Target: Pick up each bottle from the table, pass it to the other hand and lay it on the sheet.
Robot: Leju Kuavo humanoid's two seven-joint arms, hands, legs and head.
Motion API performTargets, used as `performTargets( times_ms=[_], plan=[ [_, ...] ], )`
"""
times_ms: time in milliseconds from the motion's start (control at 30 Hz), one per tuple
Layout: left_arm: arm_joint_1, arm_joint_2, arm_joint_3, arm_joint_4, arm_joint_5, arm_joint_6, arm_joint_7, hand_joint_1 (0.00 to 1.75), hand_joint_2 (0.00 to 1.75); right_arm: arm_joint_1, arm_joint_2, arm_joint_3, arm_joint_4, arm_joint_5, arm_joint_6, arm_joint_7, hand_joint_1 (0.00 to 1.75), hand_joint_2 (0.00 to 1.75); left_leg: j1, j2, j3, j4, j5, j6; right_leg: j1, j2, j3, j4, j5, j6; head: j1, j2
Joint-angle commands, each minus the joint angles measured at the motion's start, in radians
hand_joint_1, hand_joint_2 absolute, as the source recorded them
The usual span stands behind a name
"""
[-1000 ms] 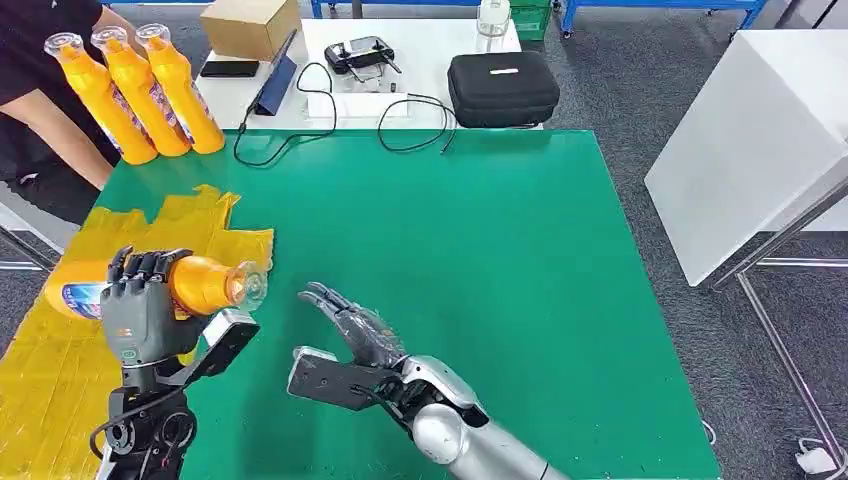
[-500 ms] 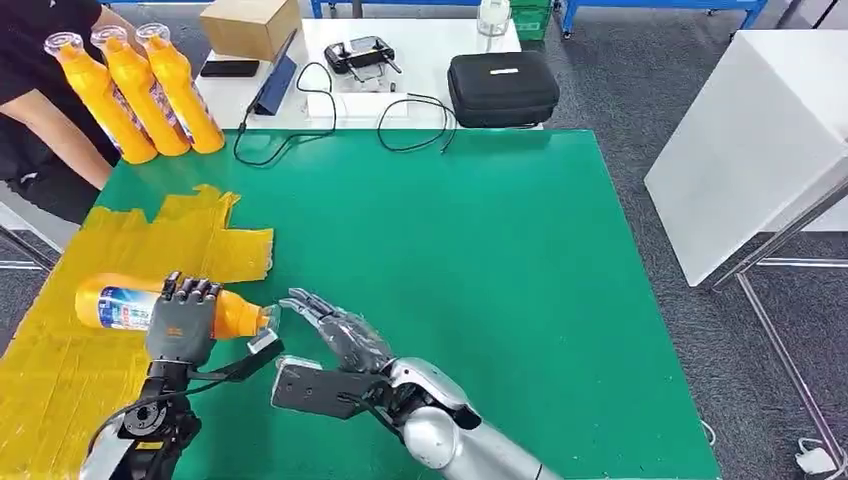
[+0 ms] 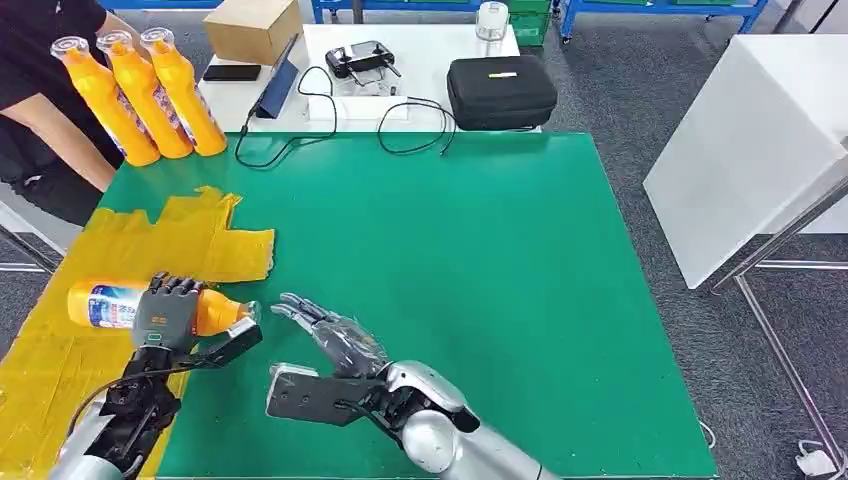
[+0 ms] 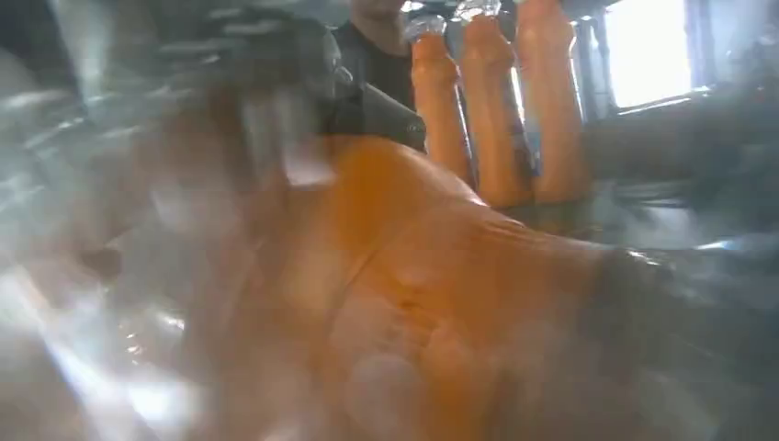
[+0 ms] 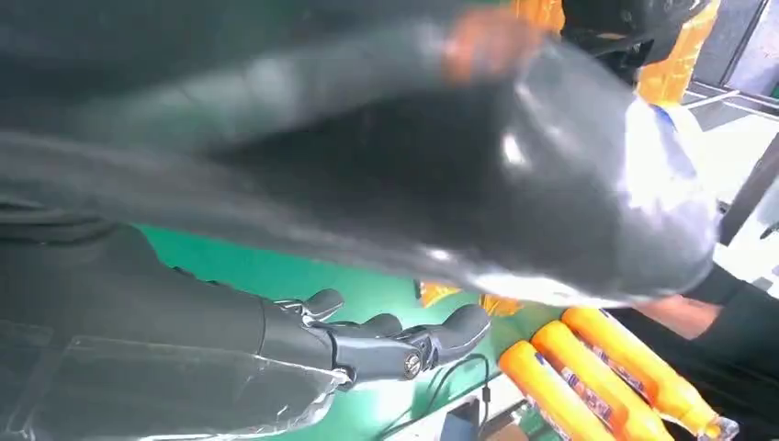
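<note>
My left hand (image 3: 167,313) grips an orange bottle (image 3: 105,304) lying on its side over the yellow sheet (image 3: 60,365), its clear cap toward the green mat. That bottle (image 4: 432,303) is a blurred orange mass up close in the left wrist view. My right hand (image 3: 335,335) is held open just beyond the cap, with nothing in it, and its fingers (image 5: 386,342) are spread above the mat. Three more orange bottles (image 3: 140,90) stand upright at the table's far left corner, seen too as orange bottles (image 5: 606,377) from the right wrist.
A person in black stands at the far left beside the standing bottles. Behind the green table (image 3: 480,260) a white table carries a cardboard box (image 3: 250,27), a black case (image 3: 502,90), a controller and cables. A white table (image 3: 760,140) stands to the right.
My left hand has lowered the bottle from above the mat's edge down onto the yellow sheet and further left. My right hand has stayed open, drifting slightly left.
</note>
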Motion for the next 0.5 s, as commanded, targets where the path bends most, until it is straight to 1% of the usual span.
performTargets(
  times_ms=[33,100,200,400,500],
  plan=[
    [-0.009,0.011,-0.015,0.144,0.017,-0.066,0.013,0.0,0.0,-0.028,-0.032,0.04,0.002,-0.007,0.011,0.004,0.0,0.0,0.0,0.003,0.002,-0.001,0.0,-0.001,0.0,0.002,0.0,0.0,0.001,0.0,0.0,0.0],
    [-0.006,0.004,0.004,0.136,0.053,-0.066,-0.019,0.0,0.0,-0.028,-0.032,0.04,0.003,-0.007,0.011,0.004,0.0,0.0,0.0,0.002,0.002,-0.001,0.001,-0.001,0.0,0.001,0.0,0.0,0.001,-0.001,0.0,0.0],
    [-0.004,0.007,0.0,0.136,0.049,-0.071,-0.017,0.0,0.0,-0.028,-0.032,0.039,0.004,-0.007,0.012,0.004,0.0,0.0,0.0,0.0,0.002,-0.001,0.002,-0.002,0.0,0.0,0.001,0.001,0.001,-0.001,0.0,0.0],
    [0.003,0.007,0.008,0.13,0.081,-0.079,-0.068,0.0,0.0,-0.027,-0.029,0.04,0.008,-0.008,0.014,0.004,0.0,0.0,0.0,0.001,0.002,-0.001,0.002,-0.002,0.0,0.0,0.001,0.001,0.001,-0.001,0.0,0.0],
    [0.009,0.002,0.016,0.111,0.101,-0.058,-0.085,0.0,0.0,-0.027,-0.028,0.039,0.009,-0.008,0.016,0.004,0.0,0.0,0.0,0.0,0.003,-0.001,0.002,-0.002,0.0,-0.001,0.001,0.002,0.001,-0.001,0.0,0.0]
  ],
)
